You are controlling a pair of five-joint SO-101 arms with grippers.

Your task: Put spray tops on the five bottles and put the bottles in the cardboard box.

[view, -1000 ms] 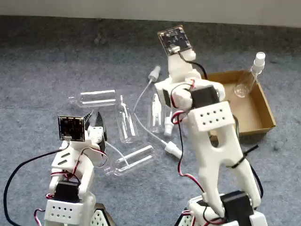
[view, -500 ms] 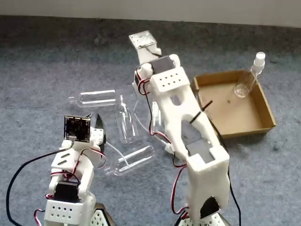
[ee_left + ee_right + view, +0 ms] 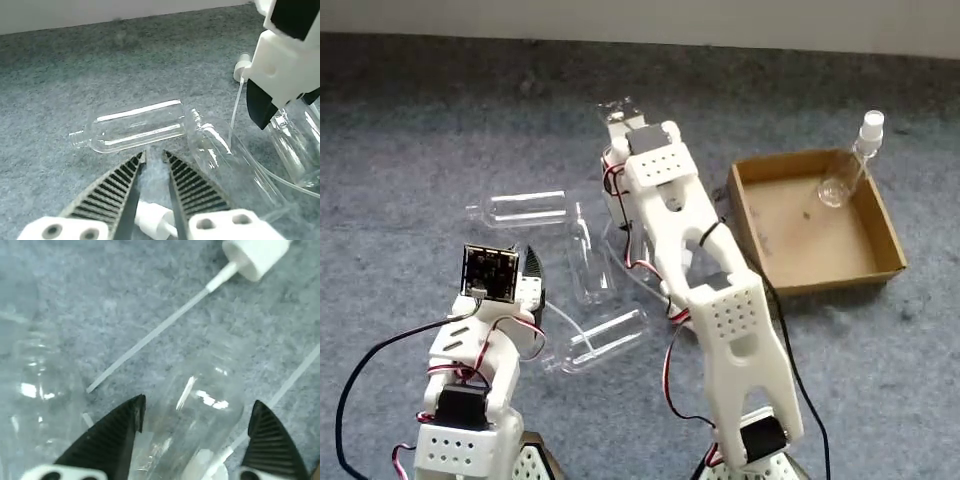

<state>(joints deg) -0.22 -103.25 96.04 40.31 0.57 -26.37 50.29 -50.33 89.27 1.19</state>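
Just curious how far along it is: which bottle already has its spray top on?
The bottle leaning in the cardboard box: it wears a white top, while the carpet bottles whose necks show are bare.

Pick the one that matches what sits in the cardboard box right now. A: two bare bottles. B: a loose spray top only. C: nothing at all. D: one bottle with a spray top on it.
D: a single bottle capped with a white spray top leans against the far wall of the cardboard box, its top poking over the rim.
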